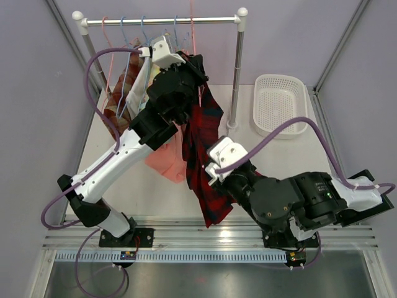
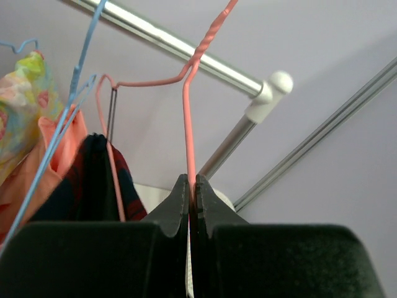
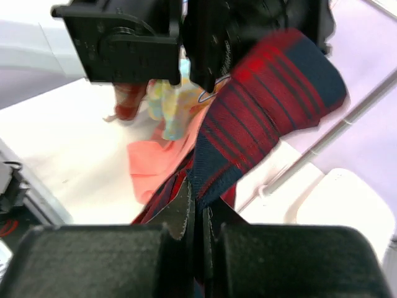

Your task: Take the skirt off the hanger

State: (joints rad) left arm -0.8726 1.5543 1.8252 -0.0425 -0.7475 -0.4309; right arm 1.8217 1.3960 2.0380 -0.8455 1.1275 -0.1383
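Note:
A red and navy plaid skirt (image 1: 201, 133) hangs from a pink wire hanger (image 1: 191, 28) in front of the rail and trails down toward the table's front. My left gripper (image 1: 197, 62) is up at the rail. In the left wrist view it (image 2: 191, 183) is shut on the pink hanger's (image 2: 188, 136) straight wire, with the skirt (image 2: 124, 180) just to the left. My right gripper (image 1: 209, 180) is raised at the skirt's lower part. The right wrist view shows it (image 3: 200, 205) shut on a fold of the skirt (image 3: 260, 105), which stretches up and away.
A metal clothes rail (image 1: 161, 20) spans the back, its right post (image 1: 237, 74) beside the skirt. Blue hangers (image 1: 133, 56) with other garments hang to the left. A pink cloth (image 1: 170, 158) hangs beside the skirt. A white basket (image 1: 280, 102) sits at the back right.

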